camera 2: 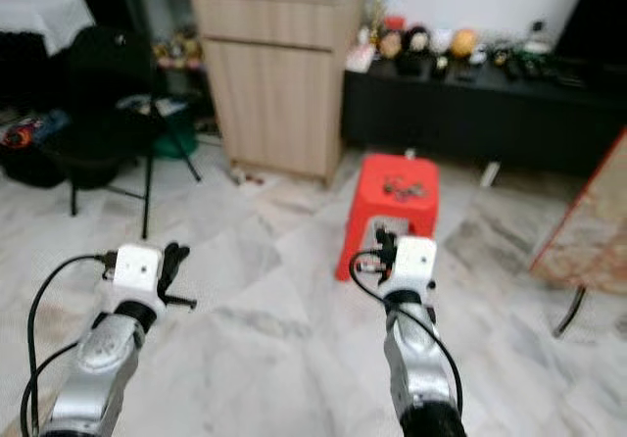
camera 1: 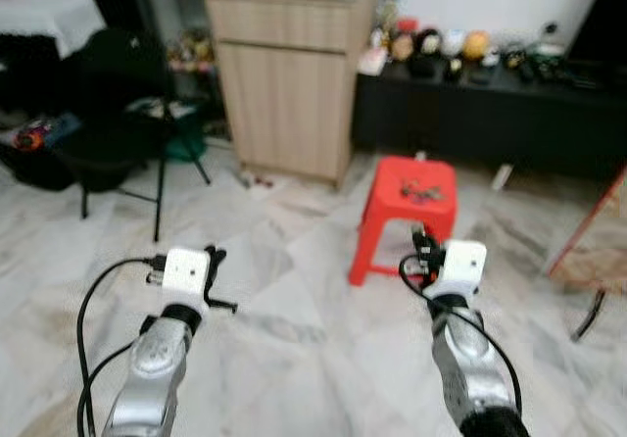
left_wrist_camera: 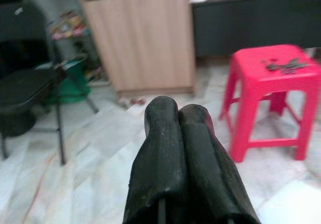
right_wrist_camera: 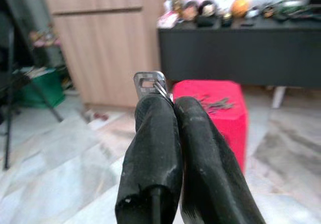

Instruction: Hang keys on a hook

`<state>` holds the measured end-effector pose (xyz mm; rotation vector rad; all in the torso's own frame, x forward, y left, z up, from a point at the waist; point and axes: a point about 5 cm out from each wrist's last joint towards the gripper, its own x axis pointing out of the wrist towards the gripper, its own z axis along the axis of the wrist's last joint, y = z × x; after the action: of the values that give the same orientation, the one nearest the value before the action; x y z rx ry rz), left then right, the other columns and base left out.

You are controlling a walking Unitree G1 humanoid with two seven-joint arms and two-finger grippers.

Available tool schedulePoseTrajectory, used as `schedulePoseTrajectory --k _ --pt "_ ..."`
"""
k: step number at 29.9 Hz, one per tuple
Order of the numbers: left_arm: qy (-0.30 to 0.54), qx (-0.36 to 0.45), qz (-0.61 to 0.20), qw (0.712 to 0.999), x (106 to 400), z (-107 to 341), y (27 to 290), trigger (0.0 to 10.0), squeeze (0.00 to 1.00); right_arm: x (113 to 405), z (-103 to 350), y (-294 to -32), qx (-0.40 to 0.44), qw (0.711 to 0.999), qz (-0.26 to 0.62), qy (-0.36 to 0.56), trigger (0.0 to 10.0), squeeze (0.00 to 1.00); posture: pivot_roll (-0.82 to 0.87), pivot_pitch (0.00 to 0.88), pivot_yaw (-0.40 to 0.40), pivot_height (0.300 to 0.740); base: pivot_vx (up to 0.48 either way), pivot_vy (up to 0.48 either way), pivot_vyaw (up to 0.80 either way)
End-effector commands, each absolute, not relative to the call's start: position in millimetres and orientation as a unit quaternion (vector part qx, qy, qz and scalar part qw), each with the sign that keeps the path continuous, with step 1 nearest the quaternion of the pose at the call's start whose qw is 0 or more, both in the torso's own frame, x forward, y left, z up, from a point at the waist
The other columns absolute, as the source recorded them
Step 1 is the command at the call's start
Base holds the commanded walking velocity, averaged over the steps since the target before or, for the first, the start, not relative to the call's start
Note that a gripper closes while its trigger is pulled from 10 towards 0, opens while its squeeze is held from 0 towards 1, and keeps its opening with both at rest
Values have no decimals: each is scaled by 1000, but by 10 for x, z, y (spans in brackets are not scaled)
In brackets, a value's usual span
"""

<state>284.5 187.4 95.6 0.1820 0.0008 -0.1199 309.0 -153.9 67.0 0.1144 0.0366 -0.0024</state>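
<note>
Right pincer (right_wrist_camera: 173,103) is pinched tight on a small metal key (right_wrist_camera: 149,83). Left pincer (left_wrist_camera: 179,116) is closed, empty. More keys (camera 1: 419,191) lie on the red stool (camera 1: 380,219) at one o'clock. No hook in sight; hanging remains.

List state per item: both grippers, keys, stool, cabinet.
Left gripper: shut, empty, held above the floor.
Right gripper: shut on a metal key piece sticking out past the fingertips.
Keys: loose pile on the stool top.
Red stool: upright on the floor.
Wooden cabinet: doors closed.
</note>
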Motion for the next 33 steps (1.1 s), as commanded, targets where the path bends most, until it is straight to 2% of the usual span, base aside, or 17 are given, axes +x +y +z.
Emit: schedulePoseTrajectory --k 1,33 --pt "-3 87 -69 994 2855 959 1819 10000 0 3084 670 -1608 54 998 -10 21 10000 0 34 0 -33 740 0 -315 0" --pt "-4 83 -79 993 2845 901 1797 10000 0 3065 624 -1620 50 998 -8 23 10000 0 28 0 -29 740 0 -362 0"
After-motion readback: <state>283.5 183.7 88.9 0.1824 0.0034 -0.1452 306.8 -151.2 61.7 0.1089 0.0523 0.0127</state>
